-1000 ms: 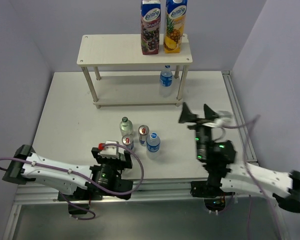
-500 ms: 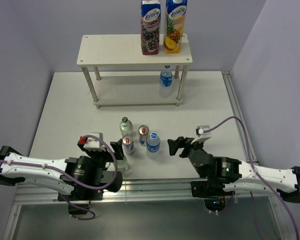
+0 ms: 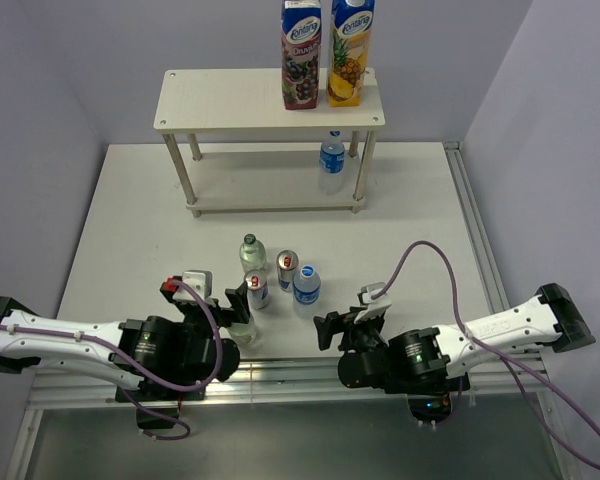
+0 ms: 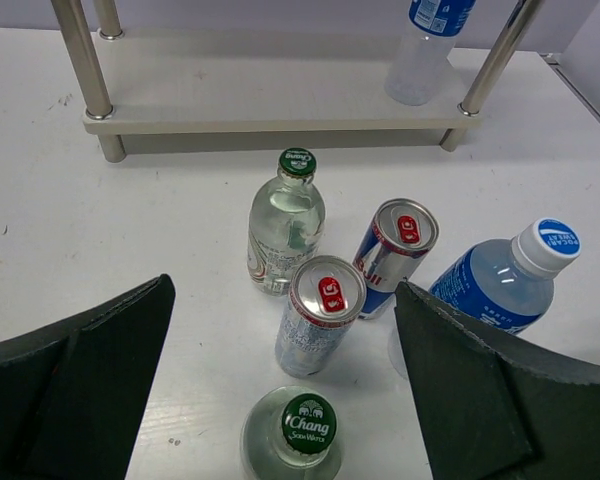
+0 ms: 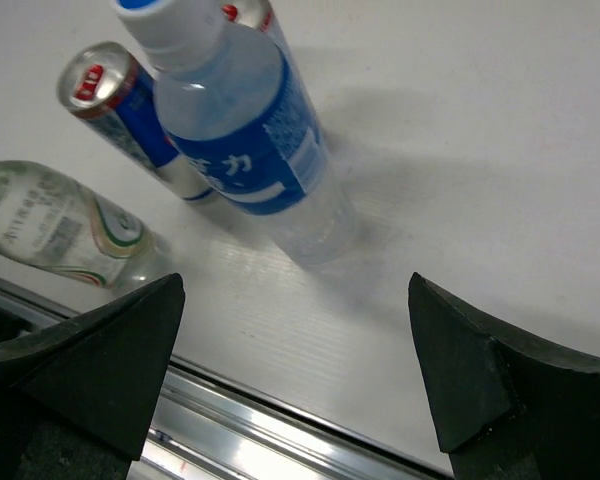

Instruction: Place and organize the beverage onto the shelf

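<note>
The shelf (image 3: pixel 230 98) stands at the back, with one water bottle (image 3: pixel 331 155) on its lower board (image 4: pixel 270 90). On the table stand a glass bottle (image 3: pixel 248 252), two cans (image 3: pixel 287 268) (image 3: pixel 256 288), a water bottle (image 3: pixel 306 285) and a nearer green-capped glass bottle (image 3: pixel 242 330). My left gripper (image 3: pixel 228 308) is open. In the left wrist view the near glass bottle (image 4: pixel 307 430) stands between its fingers (image 4: pixel 80 380), untouched, with a can (image 4: pixel 320 312) just beyond. My right gripper (image 3: pixel 342 318) is open and empty, low beside the water bottle (image 5: pixel 245 140).
Two tall juice cartons (image 3: pixel 301 55) (image 3: pixel 348 50) stand on the right half of the shelf's top board. A metal rail (image 5: pixel 280 430) runs along the table's near edge, just below the right gripper. Purple walls close in the back and sides.
My right arm swung from near the shelf's right post down to the near edge, by the water bottle. My left gripper rose a little.
</note>
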You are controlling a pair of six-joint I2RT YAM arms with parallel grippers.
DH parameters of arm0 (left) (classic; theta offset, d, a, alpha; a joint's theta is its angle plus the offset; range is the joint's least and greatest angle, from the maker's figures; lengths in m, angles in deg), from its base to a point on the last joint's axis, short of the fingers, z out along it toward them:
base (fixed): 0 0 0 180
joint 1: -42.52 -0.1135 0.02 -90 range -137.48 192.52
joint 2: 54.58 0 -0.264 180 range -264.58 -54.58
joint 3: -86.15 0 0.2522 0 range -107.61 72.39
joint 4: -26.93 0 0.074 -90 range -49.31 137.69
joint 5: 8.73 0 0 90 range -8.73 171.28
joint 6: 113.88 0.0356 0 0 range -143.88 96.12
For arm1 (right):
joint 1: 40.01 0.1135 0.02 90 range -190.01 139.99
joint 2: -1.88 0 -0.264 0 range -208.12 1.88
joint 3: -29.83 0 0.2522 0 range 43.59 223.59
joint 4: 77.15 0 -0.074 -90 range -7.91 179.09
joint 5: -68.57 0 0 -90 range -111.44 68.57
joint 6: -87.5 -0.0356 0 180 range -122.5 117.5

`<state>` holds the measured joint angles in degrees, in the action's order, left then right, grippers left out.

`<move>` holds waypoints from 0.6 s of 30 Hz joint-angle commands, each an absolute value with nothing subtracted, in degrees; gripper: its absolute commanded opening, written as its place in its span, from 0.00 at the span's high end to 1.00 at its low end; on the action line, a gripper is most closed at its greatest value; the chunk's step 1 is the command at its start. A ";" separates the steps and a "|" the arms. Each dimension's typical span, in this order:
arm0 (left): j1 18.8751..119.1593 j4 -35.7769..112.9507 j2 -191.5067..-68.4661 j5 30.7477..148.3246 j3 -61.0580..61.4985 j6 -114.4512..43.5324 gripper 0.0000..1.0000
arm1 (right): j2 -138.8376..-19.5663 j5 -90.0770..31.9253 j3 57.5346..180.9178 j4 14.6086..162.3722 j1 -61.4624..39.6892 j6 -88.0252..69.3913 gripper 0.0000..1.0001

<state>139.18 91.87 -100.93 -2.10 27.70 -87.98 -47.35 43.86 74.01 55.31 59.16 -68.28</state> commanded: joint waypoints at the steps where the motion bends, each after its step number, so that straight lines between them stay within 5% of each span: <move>1: 138.93 89.12 -101.07 -2.75 27.30 -85.22 0.01 | -45.67 48.18 71.73 66.99 59.48 -60.83 0.00; 8: 138.93 93.16 -103.01 -3.10 26.34 -89.62 0.01 | -48.04 36.15 65.83 95.38 49.14 -41.54 0.00; 18: 138.93 92.99 -102.57 -3.28 26.42 -89.45 0.01 | -57.70 28.93 66.88 108.76 40.85 -33.53 0.00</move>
